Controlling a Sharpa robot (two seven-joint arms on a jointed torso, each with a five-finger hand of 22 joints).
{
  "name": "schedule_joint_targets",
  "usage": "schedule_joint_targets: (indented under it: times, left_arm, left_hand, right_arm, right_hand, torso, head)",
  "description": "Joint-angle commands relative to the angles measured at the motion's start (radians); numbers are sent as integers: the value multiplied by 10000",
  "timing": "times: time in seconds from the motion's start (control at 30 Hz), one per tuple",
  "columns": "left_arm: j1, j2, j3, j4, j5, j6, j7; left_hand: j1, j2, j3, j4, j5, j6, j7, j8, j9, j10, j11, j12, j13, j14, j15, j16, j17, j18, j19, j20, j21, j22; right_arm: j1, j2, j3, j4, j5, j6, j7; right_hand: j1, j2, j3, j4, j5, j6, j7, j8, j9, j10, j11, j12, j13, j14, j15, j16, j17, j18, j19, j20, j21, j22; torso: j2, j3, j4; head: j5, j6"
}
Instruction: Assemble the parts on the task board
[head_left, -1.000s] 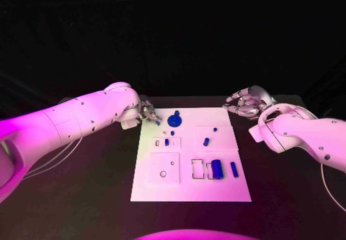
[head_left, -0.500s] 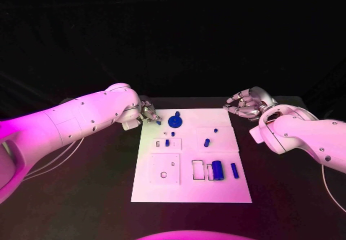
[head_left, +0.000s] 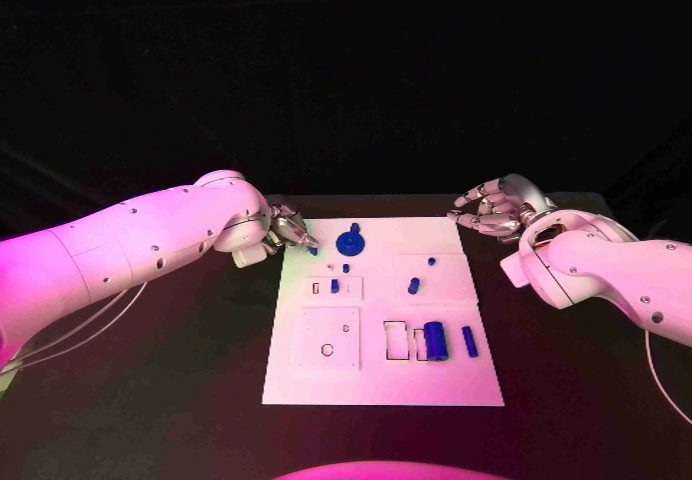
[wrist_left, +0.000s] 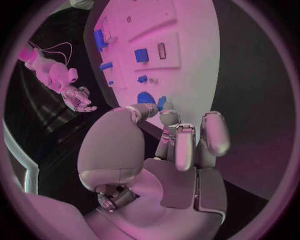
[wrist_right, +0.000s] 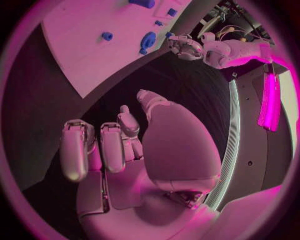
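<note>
pinching a small blue part (head_left: 313, 249) at the task board's (head_left: 382, 385) far left corner, your left hand (head_left: 289, 229) grips it; your right hand (head_left: 490, 209) curls in, holding nothing.

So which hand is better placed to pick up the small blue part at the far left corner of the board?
Left, probably. The left hand has its fingertips right at that part on the board. The right hand is curled beyond the board's far right corner, off the board.
</note>
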Motion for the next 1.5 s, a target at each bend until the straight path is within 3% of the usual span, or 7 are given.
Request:
schedule_joint_targets:
  times: [0.03, 0.3, 0.67, 1.0, 1.5]
  left_arm:
    - [4, -283, 2, 524, 356, -342, 321]
    - [-78, -962, -17, 1684, -300, -862, 480]
    - [-387, -1657, -124, 2944, -1470, -1720, 572]
    - [-669, -1730, -228, 3299, -1820, -1910, 388]
    - [-806, -1702, -308, 3402, -2125, -1551, 206]
  left_hand:
    - [-52, -81, 1781, -1750, 123, 104, -14, -39, -9, 79, -5, 56, 45, 691, -80, 60, 1310, -81, 115, -5, 55, 53]
    - [-183, -189, 1855, -1846, 556, 292, -69, -74, -33, 267, -57, 150, 216, 718, -123, 111, 1408, -125, 250, -47, 188, 272]
    - [-247, -245, 1915, -1885, 787, 413, -107, -83, -42, 388, -92, 213, 322, 758, -150, 180, 1553, -162, 359, -73, 292, 447]
    - [-295, -288, 1953, -1905, 934, 472, -129, -88, -43, 441, -112, 218, 338, 767, -168, 198, 1585, -158, 354, -89, 296, 441]
    - [-302, -293, 1958, -1908, 956, 478, -131, -89, -44, 440, -114, 206, 323, 772, -170, 206, 1603, -159, 356, -92, 298, 444]
  right_arm:
    - [-6, -27, 0, 25, -28, 113, 74]
    - [-13, -45, 0, 41, -16, 111, 83]
    - [-41, -98, -2, 67, 2, 110, 83]
    - [-64, -119, -5, 97, 4, 113, 77]
    - [-70, -129, -7, 102, 12, 126, 73]
  right_hand:
    - [10, 93, -43, -9, 45, -79, 15, 48, -12, -13, -37, -16, 11, 460, -13, -30, 378, 146, 53, 30, -68, 1844]
    - [-4, 105, -45, -4, 62, -74, 15, 54, -13, -28, -38, -39, -14, 454, -14, -51, 351, 150, 45, 29, -88, 1836]
    - [-19, 115, -47, 2, 80, -73, 15, 57, -15, -27, -38, -40, -17, 455, -14, -54, 352, 148, 50, 28, -82, 1839]
    - [-19, 115, -47, 2, 80, -73, 15, 57, -15, -27, -38, -40, -17, 455, -14, -54, 352, 148, 50, 28, -82, 1839]
    - [-39, 128, -51, 2, 107, -73, 13, 64, -19, -8, -40, -19, -5, 461, -16, -48, 365, 144, 62, 26, -66, 1846]
  torso:
    - [-2, -3, 29]
    - [-7, -9, 3]
    - [-13, -5, 29]
    - [1, 0, -9]
    - [4, -8, 2]
  head:
    - [12, -4]
    - [46, -6]
    - [72, -12]
    - [120, -69]
    - [137, -135]
